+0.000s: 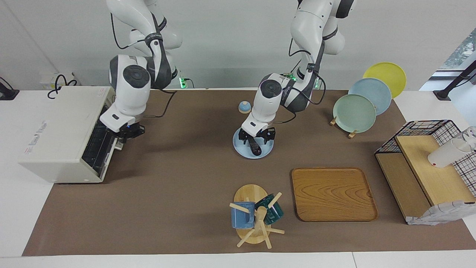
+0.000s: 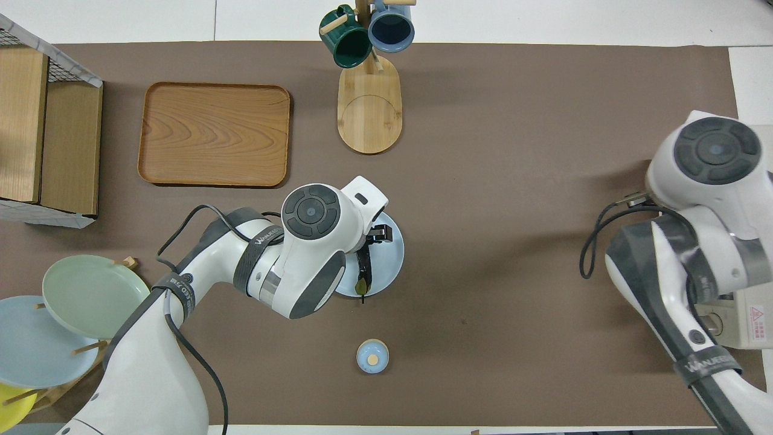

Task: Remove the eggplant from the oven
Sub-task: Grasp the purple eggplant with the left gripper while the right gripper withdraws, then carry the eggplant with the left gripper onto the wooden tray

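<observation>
On plate [image 1: 242,152] we see eggplant [image 1: 255,146], glossy, slippery, light; left gripper [image 1: 256,137] straddles mid-body, fingers spread. Right gripper [image 1: 128,133] waits at oven [image 1: 59,141]; fingers unreadable.

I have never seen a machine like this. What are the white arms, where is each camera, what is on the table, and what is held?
These are two robot arms, each ending in a two-finger gripper. One picture comes from a high camera facing the robots; the other looks down from above their own end of the table.

The left gripper is low over a light blue plate with its fingers open around the eggplant, which lies on that plate. The right gripper waits at the open front of the oven.

Also on the table are a wooden tray, a mug tree with two mugs, a rack of plates, a wire shelf and a small blue knob-topped lid.
</observation>
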Action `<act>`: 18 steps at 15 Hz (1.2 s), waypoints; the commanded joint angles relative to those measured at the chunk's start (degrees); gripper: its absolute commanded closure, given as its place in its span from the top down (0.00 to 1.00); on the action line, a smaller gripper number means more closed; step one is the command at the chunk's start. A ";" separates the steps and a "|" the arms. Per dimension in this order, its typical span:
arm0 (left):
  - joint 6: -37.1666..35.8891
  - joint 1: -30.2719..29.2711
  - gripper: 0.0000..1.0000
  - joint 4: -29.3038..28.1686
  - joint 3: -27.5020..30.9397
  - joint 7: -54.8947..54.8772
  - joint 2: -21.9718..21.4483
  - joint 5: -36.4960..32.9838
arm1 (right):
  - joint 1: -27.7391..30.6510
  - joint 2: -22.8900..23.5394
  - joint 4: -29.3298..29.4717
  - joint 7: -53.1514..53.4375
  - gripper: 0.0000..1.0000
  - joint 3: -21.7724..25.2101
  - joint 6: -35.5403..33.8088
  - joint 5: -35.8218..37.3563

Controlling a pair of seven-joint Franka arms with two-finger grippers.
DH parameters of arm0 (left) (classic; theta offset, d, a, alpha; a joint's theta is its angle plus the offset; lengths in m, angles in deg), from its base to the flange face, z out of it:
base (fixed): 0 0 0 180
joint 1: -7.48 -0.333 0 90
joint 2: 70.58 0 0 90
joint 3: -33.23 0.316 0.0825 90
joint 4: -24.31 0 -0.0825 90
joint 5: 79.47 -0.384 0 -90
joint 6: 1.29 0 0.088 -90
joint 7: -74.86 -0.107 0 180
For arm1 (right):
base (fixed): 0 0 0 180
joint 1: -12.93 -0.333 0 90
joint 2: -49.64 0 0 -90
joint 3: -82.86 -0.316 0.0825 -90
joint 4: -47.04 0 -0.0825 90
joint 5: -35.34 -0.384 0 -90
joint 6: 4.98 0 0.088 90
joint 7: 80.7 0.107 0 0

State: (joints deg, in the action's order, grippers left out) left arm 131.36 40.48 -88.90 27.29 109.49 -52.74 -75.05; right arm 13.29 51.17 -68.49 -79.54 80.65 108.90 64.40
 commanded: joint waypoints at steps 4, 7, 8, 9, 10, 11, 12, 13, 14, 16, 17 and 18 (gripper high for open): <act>1.73 2.07 0.87 -2.28 0.93 6.14 -0.87 0.94 | 2.28 -1.78 1.27 -4.40 0.00 0.28 -2.51 -3.48; 1.65 2.07 0.51 -2.20 0.84 6.23 -0.87 1.55 | 4.64 -2.76 9.59 -12.13 0.00 0.63 -12.06 -15.58; 1.65 2.07 0.35 -2.11 0.93 6.14 -0.78 1.99 | 4.83 -2.67 13.11 -12.50 0.00 0.63 -15.58 -17.10; 1.65 2.07 0.20 -2.11 0.93 6.06 -0.78 2.09 | 4.83 -2.76 15.49 -12.59 0.00 0.55 -18.14 -17.64; 1.39 1.90 0.05 -2.11 0.93 5.45 -0.78 2.00 | 4.57 -2.67 17.60 -12.59 0.03 0.46 -19.99 -19.29; 1.30 1.72 0.00 -1.93 0.93 5.44 -0.78 2.09 | 4.30 -2.50 19.10 -12.42 0.24 0.37 -21.05 -21.40; 1.12 1.54 0.00 -1.67 0.93 5.53 -0.78 2.00 | 4.21 -2.15 19.99 -12.41 0.99 0.28 -21.50 -23.51; 1.03 1.37 0.00 -1.49 0.93 5.53 -0.87 2.09 | 4.30 -1.97 20.35 -12.24 1.00 0.28 -21.33 -25.10; 0.77 0.84 0.00 -0.97 1.02 5.53 -1.30 2.09 | 4.30 -1.45 21.13 -12.15 1.00 0.37 -21.76 -25.29; -4.21 -2.13 0.00 3.40 1.02 5.35 -1.83 2.00 | 4.39 -1.18 25.16 -11.97 1.00 0.46 -28.15 -24.94; -8.42 -3.98 0.00 7.17 1.02 3.44 -1.75 2.00 | 4.22 0.30 27.01 -11.97 1.00 0.46 -30.10 -24.76; -12.98 -6.43 0.00 11.47 1.02 0.72 -1.14 2.09 | 4.21 -0.12 27.03 -11.97 1.00 0.72 -30.90 -25.28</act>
State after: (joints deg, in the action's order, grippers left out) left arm 127.02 38.37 -84.63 28.36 114.31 -53.60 -73.90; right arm 17.06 49.13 -45.52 -91.10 81.25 81.58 40.65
